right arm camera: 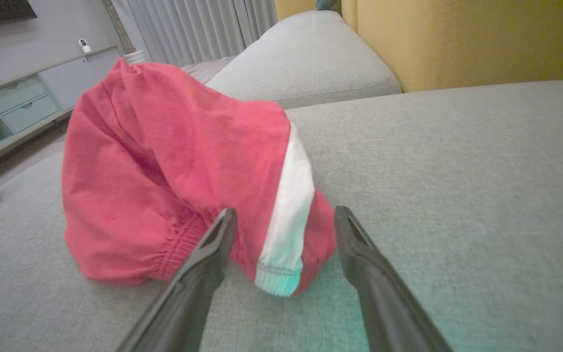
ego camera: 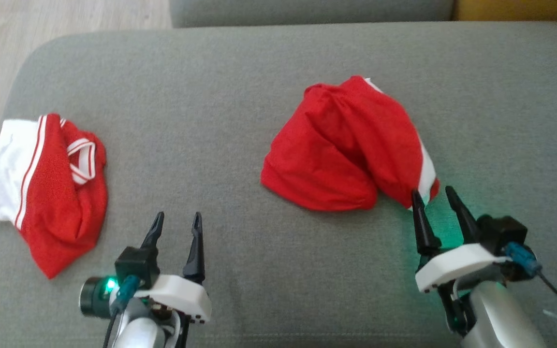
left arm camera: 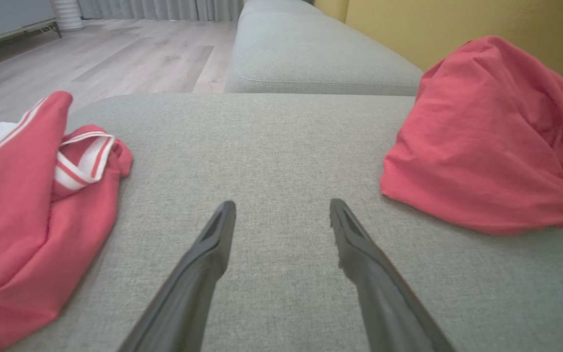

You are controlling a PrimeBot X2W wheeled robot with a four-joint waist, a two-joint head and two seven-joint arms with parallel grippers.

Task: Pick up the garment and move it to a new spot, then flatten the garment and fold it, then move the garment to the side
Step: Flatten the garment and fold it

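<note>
A crumpled red garment with a white side stripe (ego camera: 346,145) (left arm camera: 477,146) (right arm camera: 174,166) lies right of centre on the grey cushion. My right gripper (ego camera: 434,193) (right arm camera: 284,220) is open, its fingertips at the garment's near right corner, on either side of the white-striped elastic hem. Whether they touch the cloth I cannot tell. My left gripper (ego camera: 178,217) (left arm camera: 281,208) stands open over bare cushion, between the two garments, with nothing between its fingers.
A second red and white garment (ego camera: 41,183) (left arm camera: 32,205) lies bunched near the cushion's left edge (ego camera: 12,92). Another grey cushion (ego camera: 307,12) sits behind, yellow upholstery (right arm camera: 472,39) at the back right, wooden floor (left arm camera: 91,54) to the left.
</note>
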